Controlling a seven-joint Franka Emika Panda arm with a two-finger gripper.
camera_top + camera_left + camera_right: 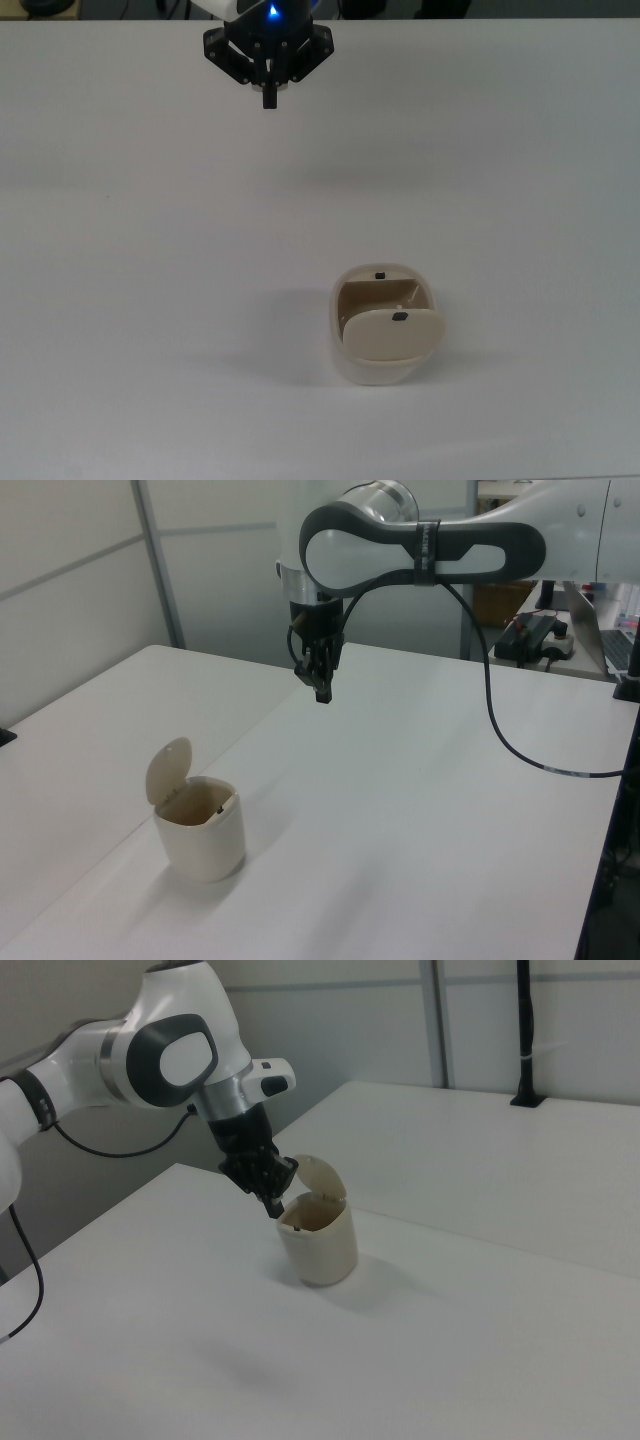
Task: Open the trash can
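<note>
In the top view, the white table (130,300) is filling nearly the whole frame, and nothing is lying on its left part. Toward the middle, at the upper edge, the gripper (269,98) is hanging above the table with a blue light glowing on its black body; its two fingers are pressed together into a single dark tip, and they are holding nothing. Further to the top view's right and well below, the trash can (383,322) is sitting on the table, well apart from the gripper. Its beige lid (391,333) is standing swung up, showing the hollow inside, and the small black button (380,275) is sitting on the rim at the side facing the gripper. In the left view, the trash can (201,835) is standing at the lower left with its lid (167,771) tipped up on the left view's left side, while the gripper (323,691) is hanging higher and to the right, pointing down over bare table. A black cable (500,730) is looping down from the white arm (440,550) toward the left view's right edge. In the right view, the arm (170,1050) is reaching in from the left, and the gripper (276,1206) is appearing just left of the trash can (319,1241).
</note>
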